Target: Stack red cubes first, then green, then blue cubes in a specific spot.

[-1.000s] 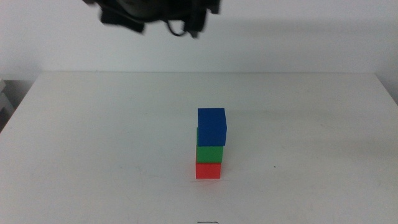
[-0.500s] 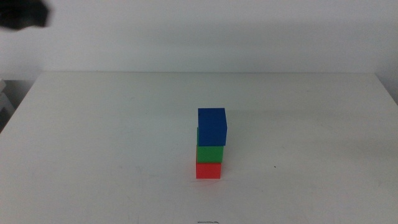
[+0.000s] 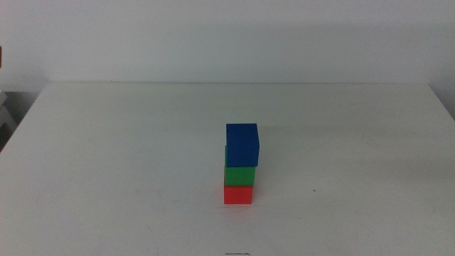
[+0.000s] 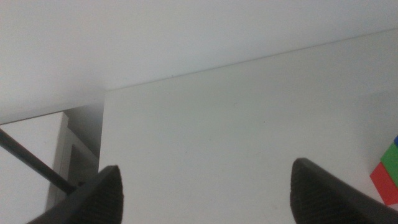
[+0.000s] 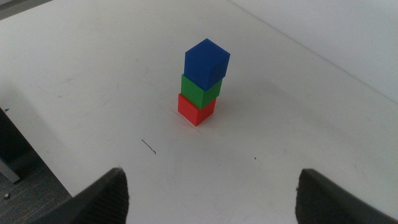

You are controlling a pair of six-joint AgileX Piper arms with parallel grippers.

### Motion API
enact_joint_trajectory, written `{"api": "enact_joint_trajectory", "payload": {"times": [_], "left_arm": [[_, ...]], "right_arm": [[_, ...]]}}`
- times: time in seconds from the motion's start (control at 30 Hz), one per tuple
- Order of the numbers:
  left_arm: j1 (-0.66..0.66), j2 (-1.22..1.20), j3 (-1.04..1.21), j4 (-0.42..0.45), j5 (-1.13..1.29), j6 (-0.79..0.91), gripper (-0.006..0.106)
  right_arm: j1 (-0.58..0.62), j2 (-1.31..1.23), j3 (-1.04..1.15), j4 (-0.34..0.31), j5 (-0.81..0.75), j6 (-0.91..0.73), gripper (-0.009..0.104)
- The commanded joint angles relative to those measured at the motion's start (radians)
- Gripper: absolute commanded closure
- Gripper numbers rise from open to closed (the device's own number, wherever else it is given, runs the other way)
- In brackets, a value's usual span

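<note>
- The red cube (image 3: 238, 194) is sitting on the white worktop (image 3: 106, 156), a little toward the near edge and roughly midway between the left and right edges.
- The green cube (image 3: 239, 174) is resting directly on top of the red cube, its faces roughly lined up with it.
- The blue cube (image 3: 242, 144) is sitting on top of the green cube, turned slightly so that its corner is overhanging a touch to the right.
- The three cubes are forming one upright tower, with nothing touching it.
- The left gripper (image 4: 205, 193) is hanging high toward the worktop's left side, well away from the tower; its fingers (image 4: 102, 196) are standing wide apart with nothing between them, and only the red and green cubes and a sliver of the blue one are peeking in at the side of its wrist view.
- The right gripper (image 5: 211, 193) is hovering high above the worktop, well apart from the tower; its fingers (image 5: 106, 196) are spread wide and are holding nothing.
- Only a sliver of the left arm is showing at the left edge of the middle view.
</note>
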Motion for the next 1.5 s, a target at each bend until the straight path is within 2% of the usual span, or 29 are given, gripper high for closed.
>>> {"api": "enact_joint_trajectory", "payload": {"times": [0.0,0.3,0.43,0.57,0.77,0.87,0.9,1.0,1.07,1.23,1.3,1.47], "left_arm": [[0.001,-0.005,-0.021,-0.003,-0.085,-0.003,0.011],[0.001,-0.009,0.020,-0.004,-0.094,-0.004,0.011],[0.001,-0.050,0.112,-0.004,-0.185,-0.004,0.011],[0.001,-0.137,0.257,-0.011,-0.392,-0.004,0.011],[0.001,-0.274,0.462,-0.016,-0.532,-0.004,0.011],[0.001,-0.348,0.543,-0.035,-0.553,-0.004,0.011],[0.001,-0.375,0.575,-0.057,-0.566,-0.004,0.011],[0.001,-0.453,0.672,-0.130,-0.626,-0.004,0.011],[0.001,-0.498,0.749,-0.156,-0.681,-0.004,0.011],[0.001,-0.613,0.923,-0.159,-0.816,-0.004,0.011],[0.001,-0.667,0.981,-0.159,-0.831,-0.004,0.011],[0.001,-0.780,1.073,-0.157,-0.831,-0.005,0.011]], "right_arm": [[-0.005,0.006,-0.022,-0.006,-0.070,-0.012,0.001],[-0.005,0.006,-0.019,-0.007,-0.070,-0.012,0.001],[-0.007,0.003,-0.004,-0.021,-0.075,-0.012,0.001],[-0.009,-0.009,0.070,-0.140,-0.205,-0.012,0.001],[-0.018,-0.079,0.269,-0.258,-0.469,-0.012,0.001],[-0.086,-0.128,0.387,-0.359,-0.567,-0.012,0.001],[-0.121,-0.144,0.427,-0.375,-0.592,-0.012,0.001],[-0.237,-0.187,0.530,-0.351,-0.628,-0.012,0.001],[-0.316,-0.218,0.588,-0.296,-0.629,-0.012,0.001],[-0.513,-0.285,0.685,-0.110,-0.627,-0.012,0.001],[-0.550,-0.312,0.711,-0.090,-0.621,-0.012,0.001],[-0.590,-0.442,0.776,-0.092,-0.649,-0.012,0.001]]}}
